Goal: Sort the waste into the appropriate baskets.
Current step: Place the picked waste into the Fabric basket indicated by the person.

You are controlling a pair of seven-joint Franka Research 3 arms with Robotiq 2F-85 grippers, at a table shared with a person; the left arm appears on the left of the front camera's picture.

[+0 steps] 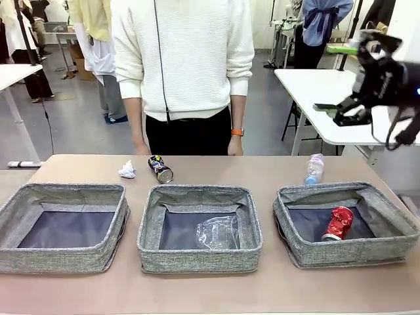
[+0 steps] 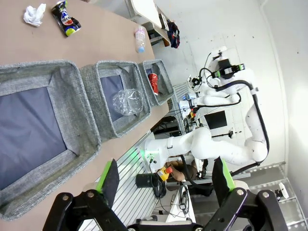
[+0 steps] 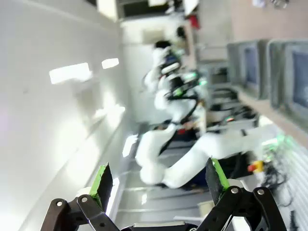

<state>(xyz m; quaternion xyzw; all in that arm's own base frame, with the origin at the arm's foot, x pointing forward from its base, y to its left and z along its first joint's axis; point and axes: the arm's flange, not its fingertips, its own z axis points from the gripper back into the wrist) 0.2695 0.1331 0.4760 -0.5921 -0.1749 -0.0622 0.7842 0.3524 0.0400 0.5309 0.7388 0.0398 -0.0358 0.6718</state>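
Though dark can (image 1: pixel 160 168) bears coloured print, lettering unreadable.

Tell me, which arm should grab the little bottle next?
Probably the right. The bottle sits on the table behind the right basket, on the right arm's side, and the right end effector hangs open above that side.

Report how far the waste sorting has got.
Done: the red can lies in the right basket, the cup in the middle basket. In hand: nothing; the left gripper and right gripper are both open, holding nothing. Left: the wad, dark can and bottle sit on the table, unsorted.
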